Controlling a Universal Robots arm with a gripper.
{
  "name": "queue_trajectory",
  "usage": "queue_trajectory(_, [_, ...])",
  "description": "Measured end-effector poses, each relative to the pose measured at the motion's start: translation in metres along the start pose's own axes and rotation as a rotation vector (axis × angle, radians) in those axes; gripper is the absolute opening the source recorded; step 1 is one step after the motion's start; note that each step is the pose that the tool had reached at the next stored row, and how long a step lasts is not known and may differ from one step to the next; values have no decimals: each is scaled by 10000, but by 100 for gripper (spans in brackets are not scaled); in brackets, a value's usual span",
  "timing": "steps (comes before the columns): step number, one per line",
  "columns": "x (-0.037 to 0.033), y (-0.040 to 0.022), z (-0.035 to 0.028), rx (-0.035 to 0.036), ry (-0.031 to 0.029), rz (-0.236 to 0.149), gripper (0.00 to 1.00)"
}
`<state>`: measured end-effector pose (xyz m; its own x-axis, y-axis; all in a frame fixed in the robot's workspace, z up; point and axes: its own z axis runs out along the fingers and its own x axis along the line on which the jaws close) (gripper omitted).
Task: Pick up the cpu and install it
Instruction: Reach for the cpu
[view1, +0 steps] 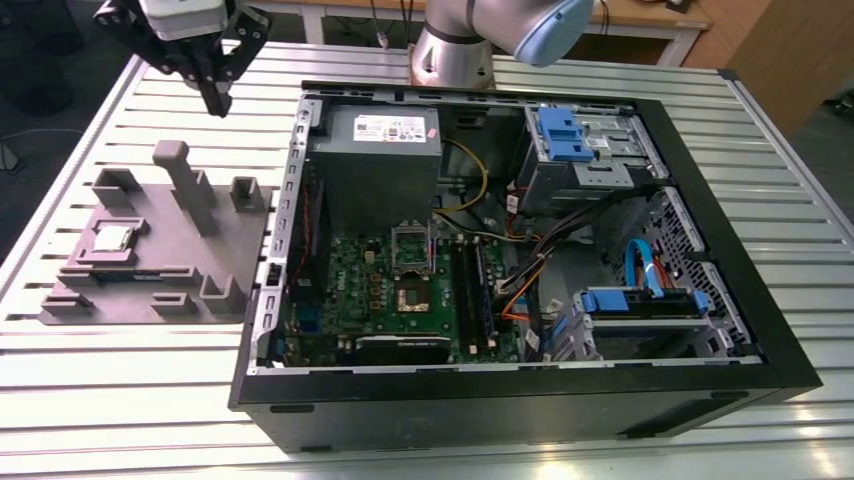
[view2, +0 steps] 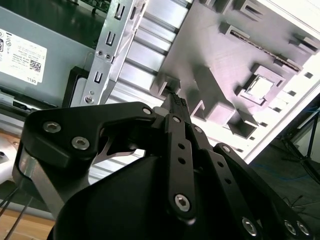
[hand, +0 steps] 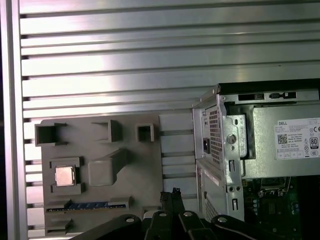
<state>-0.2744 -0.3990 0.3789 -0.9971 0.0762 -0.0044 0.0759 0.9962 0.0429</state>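
Slatted metal surface (view1: 134, 400) runs under everything, well below the jaws. The jaws hang high over its far part.

Open computer case (view1: 534, 410) lies on its side. Its far left corner is below the jaws and just to the exterior view's right of them.

Grey tray (view1: 174, 250) with posts and pockets sits beside the case. Its far edge is below the jaws and the rest reaches away from them, toward the near side of the surface.

Green board (view1: 350, 290) is inside the case, and its socket (view1: 411, 288) is well apart from the jaws. The socket frame is up.

The cpu (view1: 112, 238) sits flat in a square pocket of the tray, well apart from the jaws, lower down and to the exterior view's left. Both wrist views show it seated with the silver top up (hand: 64, 175) (view2: 261, 86).

Jaws are narrow, tips practically together, and hold nothing. They touch nothing.

My read on the step: this is the approach to the pickup. Nothing is grabbed and nothing is installed.

What the pickup calls for, as I judge it:
- Jaws wider than the cpu.
- Jaws centred over the pocket and square to the cpu's edges.
- A straight descent, since the pocket walls leave little room for the tips.
- The tall post near the middle of the tray is the thing to clear.
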Motion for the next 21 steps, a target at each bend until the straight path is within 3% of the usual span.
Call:
queue_trajectory(15, [141,-12,29,2,34,2,10])
queue_trajectory(21, [295,-24,43,4,65,3,10])
